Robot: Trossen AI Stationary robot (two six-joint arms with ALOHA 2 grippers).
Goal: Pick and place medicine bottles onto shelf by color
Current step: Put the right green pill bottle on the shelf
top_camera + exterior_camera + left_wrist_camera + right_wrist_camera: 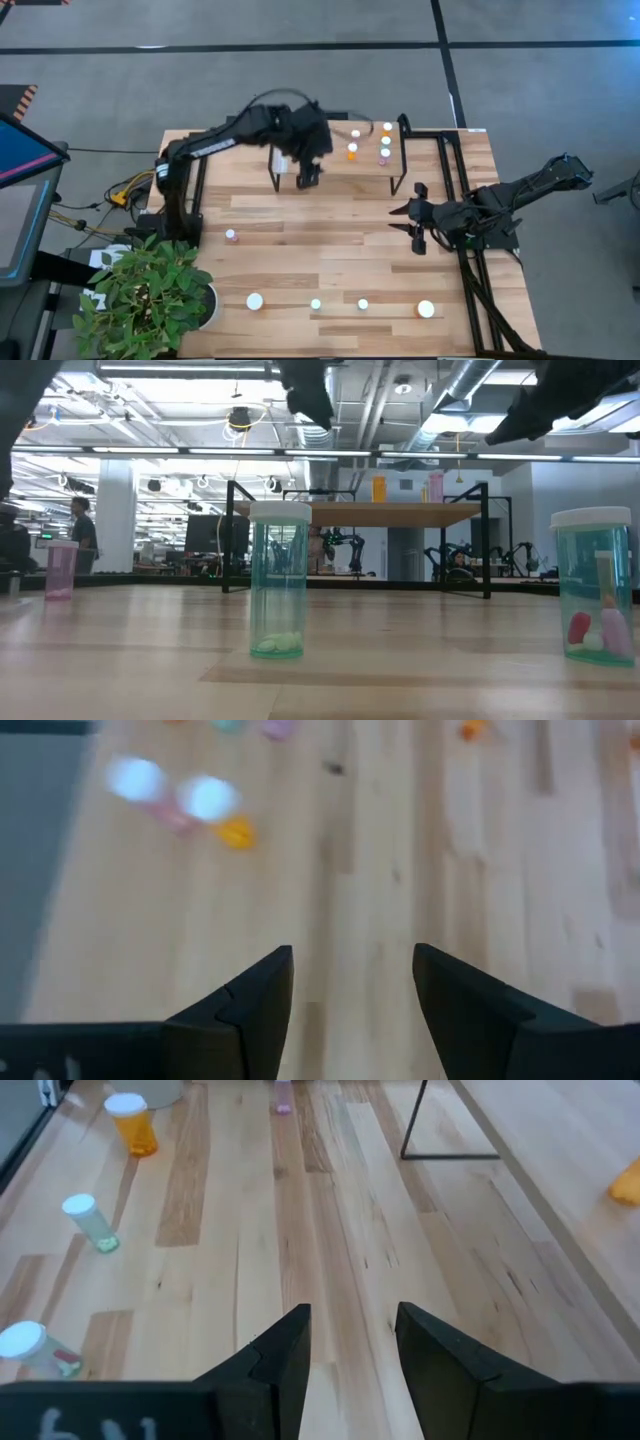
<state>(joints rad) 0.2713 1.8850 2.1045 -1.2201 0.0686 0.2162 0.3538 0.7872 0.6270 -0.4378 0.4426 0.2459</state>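
The shelf (340, 170) stands at the table's far side on thin black legs. Several bottles stand on its right part: orange ones (352, 152), a pink one (385, 143) and a white-capped one (354, 133). My left gripper (308, 172) hovers open and empty over the shelf's left part; its wrist view (352, 980) shows bare wood below it. My right gripper (400, 220) is open and empty above the table, just near of the shelf's right end. A pink bottle (231, 236) stands on the table at the left. Several bottles stand along the near edge, among them a green one (316, 304).
A potted plant (150, 295) stands at the near left corner. A black frame (455, 180) runs along the table's right edge. In the right wrist view an orange bottle (130, 1125) and a green one (90, 1220) stand toward the near edge, and a shelf leg (440, 1155) is ahead.
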